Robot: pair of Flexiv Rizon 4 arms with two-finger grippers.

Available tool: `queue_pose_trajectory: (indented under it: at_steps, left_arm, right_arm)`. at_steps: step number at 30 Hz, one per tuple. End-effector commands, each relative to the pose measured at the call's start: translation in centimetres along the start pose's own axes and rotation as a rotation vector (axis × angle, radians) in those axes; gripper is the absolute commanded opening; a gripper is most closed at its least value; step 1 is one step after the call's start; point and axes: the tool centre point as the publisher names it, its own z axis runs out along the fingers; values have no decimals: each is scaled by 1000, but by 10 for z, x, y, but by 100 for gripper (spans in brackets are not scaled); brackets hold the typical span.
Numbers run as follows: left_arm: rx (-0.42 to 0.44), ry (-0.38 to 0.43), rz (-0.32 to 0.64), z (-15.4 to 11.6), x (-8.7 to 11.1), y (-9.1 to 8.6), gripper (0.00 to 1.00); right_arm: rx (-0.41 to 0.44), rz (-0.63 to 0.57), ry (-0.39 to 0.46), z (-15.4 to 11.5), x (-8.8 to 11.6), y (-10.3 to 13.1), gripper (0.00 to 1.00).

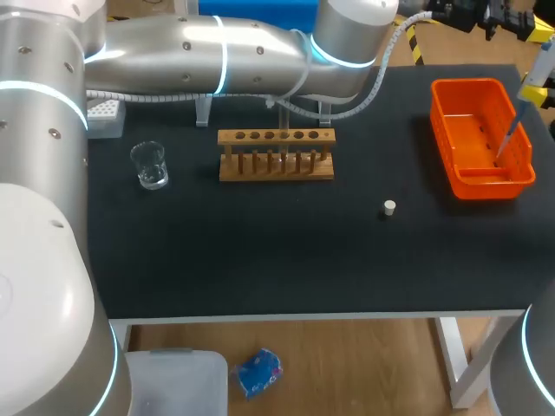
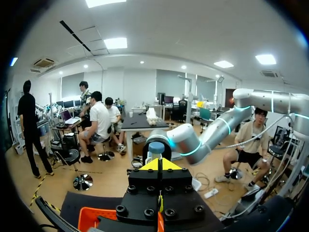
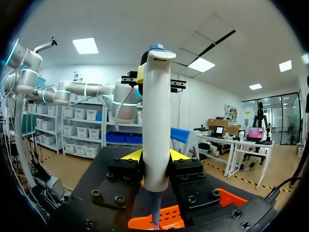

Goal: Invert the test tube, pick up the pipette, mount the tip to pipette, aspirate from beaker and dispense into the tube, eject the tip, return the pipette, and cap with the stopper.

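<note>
pipette [image 1: 512, 130]: upper right of the head view, tilted, its slim lower end pointing down into the orange bin [image 1: 444, 139]; whether a tip is on that end is too fine to tell

right gripper [image 3: 155, 162]: closed on the pipette body, one yellow-tipped finger against each side; the pipette stands upright between them with the bin under it

left gripper [image 2: 161, 165]: yellow tips pressed together with nothing between them; the pipette's blue-capped head is just ahead of them; I cannot tell whether they touch it

step in hand: by my judgement, ejecting the tip; the pipette hangs over the bin and the left gripper is at its head, where the ejector should be

next move: a short, firm press on the head by the left gripper while the right gripper keeps its grasp steady, so the tip drops inside the bin; after that come returning the pipette and capping

stopper [image 1: 389, 207]: lying alone on the table [image 1: 260, 251], lower right of centre, well apart from the bin

test tube rack [image 1: 276, 154]: centre of the head view; the tube in it is too faint to make out

beaker [image 1: 150, 165]: left of the rack, upright

tip box [image 1: 104, 117]: upper left, partly under the left arm
</note>
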Motion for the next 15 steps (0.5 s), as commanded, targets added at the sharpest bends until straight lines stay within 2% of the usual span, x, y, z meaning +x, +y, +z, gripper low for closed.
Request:
queue_pose_trajectory:
  at_steps: [1,15]
  left_arm:
    - [-2,-4,-5,2,0,6,0]
    - [-30,5,-24,6,-2,13,0]
  right_arm:
    - [0,-1,3,0,-1,3,0]
    - [0,-1,3,0,-1,3,0]
